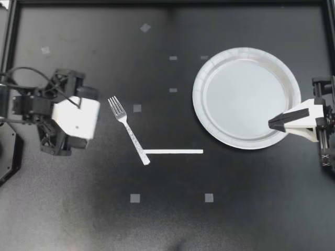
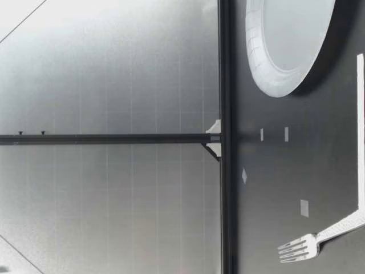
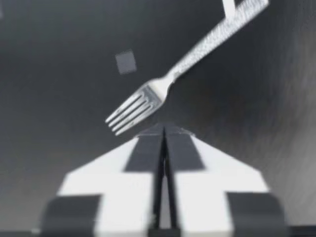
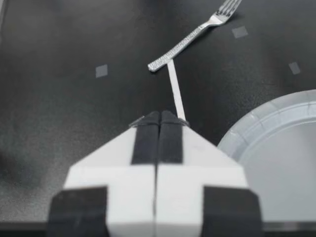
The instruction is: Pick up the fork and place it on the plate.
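Left gripper (image 1: 96, 113): fingers slightly apart, holding nothing. It points toward the fork (image 1: 129, 132), with its tips just short of the tines. In the left wrist view the gripper (image 3: 163, 131) shows its two dark pads with a small gap between them. The fork (image 3: 183, 68) lies just ahead of them, tines nearest and handle running away at a slant. No contact between gripper and fork.

Right gripper (image 1: 272, 124): fingers together and empty. From above, its tips sit over the rim of the plate (image 1: 199, 107) on the side nearest that arm. I cannot tell how high it is above the rim. In the right wrist view the gripper (image 4: 159, 116) has the plate (image 4: 256, 129) just beside it and the fork (image 4: 193, 37) well ahead.

The fork lies flat on the black table (image 1: 78, 214), well apart from the plate. Its handle end touches one end of a white strip (image 1: 174, 151), which runs toward the plate's side of the table. A small grey square (image 1: 136, 108) sits just beside the fork's neck.

Low view: no gripper in sight. The fork (image 2: 322, 235) lies flat, and the plate (image 2: 255, 48) is empty.
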You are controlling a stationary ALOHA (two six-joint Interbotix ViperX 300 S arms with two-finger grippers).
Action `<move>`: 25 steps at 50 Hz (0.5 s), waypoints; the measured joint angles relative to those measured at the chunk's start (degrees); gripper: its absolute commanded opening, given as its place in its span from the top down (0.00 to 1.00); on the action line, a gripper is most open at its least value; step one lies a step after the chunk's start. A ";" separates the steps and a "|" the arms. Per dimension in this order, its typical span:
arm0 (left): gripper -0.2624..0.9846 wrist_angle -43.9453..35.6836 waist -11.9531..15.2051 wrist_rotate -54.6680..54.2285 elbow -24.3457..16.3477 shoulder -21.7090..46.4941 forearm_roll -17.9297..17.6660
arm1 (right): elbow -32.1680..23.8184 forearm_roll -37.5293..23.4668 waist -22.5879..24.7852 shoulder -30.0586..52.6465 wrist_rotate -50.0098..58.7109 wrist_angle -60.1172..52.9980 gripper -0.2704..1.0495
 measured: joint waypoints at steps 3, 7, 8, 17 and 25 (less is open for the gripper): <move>0.40 2.37 0.09 5.71 -0.97 1.93 0.00 | 0.26 0.00 0.00 -0.09 0.09 0.00 0.88; 0.25 2.20 0.09 9.76 -1.49 4.66 0.00 | 1.05 0.00 0.00 -0.35 0.18 -0.18 0.88; 0.24 1.49 0.09 10.55 -1.58 5.54 0.00 | 1.14 0.00 0.00 -0.44 0.18 -0.26 0.88; 0.28 -7.38 0.09 15.64 -1.58 13.80 0.26 | 2.02 0.00 0.00 -0.97 0.97 -2.37 0.88; 0.29 -11.60 0.09 18.54 -2.72 18.90 0.35 | 2.64 0.00 0.00 -1.32 2.37 -2.81 0.88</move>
